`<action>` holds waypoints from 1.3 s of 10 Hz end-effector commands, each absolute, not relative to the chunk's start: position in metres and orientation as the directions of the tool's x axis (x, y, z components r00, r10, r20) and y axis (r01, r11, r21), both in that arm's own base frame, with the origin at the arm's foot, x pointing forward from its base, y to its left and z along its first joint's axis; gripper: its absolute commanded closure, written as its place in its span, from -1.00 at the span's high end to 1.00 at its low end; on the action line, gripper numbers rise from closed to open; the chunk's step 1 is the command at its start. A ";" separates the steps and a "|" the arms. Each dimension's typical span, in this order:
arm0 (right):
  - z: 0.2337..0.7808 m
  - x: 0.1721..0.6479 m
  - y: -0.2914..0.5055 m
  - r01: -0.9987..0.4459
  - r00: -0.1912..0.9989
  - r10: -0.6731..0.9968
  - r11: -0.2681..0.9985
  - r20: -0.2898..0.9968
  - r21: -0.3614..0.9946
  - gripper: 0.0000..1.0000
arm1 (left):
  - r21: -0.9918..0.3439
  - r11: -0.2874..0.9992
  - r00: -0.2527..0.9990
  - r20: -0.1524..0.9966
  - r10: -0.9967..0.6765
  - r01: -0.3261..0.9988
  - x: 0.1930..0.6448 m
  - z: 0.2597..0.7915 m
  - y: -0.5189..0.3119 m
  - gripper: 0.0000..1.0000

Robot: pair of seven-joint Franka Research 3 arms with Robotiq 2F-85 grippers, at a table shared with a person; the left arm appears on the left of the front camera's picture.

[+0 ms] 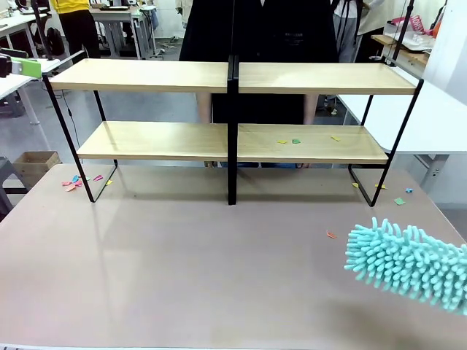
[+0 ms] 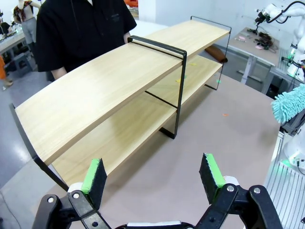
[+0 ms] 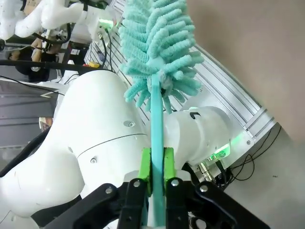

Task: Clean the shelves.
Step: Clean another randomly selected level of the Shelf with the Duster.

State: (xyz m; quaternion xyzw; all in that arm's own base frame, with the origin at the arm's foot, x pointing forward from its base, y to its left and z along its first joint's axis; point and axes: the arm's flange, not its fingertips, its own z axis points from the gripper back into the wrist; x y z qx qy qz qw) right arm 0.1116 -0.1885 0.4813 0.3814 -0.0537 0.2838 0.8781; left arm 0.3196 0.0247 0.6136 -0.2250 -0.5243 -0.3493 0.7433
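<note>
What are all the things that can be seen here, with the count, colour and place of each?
shelves: one two-tier rack, light wood on black frame, far half of the table
duster: one, teal, over the table's right side
scraps: several, mixed colours, on the lower right board and on the table near both rack ends
table: one, grey-beige, under the shelves
box: one, brown, on the floor at left
person: one, black top, behind the shelves
left end effector: one, black with green pads, open, facing the shelves
right end effector: one, black with green pads, shut on the duster handle
</note>
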 end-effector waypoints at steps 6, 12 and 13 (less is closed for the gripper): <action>0.472 0.135 -0.173 -0.494 0.858 0.452 0.600 0.243 0.629 -0.75 | 0.028 0.652 0.208 0.937 -0.282 0.758 0.321 0.612 0.024 1.00; 0.455 0.215 -0.139 -0.414 0.900 0.296 0.810 0.321 0.415 -0.75 | 0.028 0.652 0.208 0.937 -0.282 0.758 0.321 0.612 0.024 1.00; 0.450 0.228 -0.128 -0.416 0.899 0.306 0.823 0.314 0.388 -0.75 | 0.028 0.652 0.208 0.937 -0.282 0.758 0.321 0.612 0.024 1.00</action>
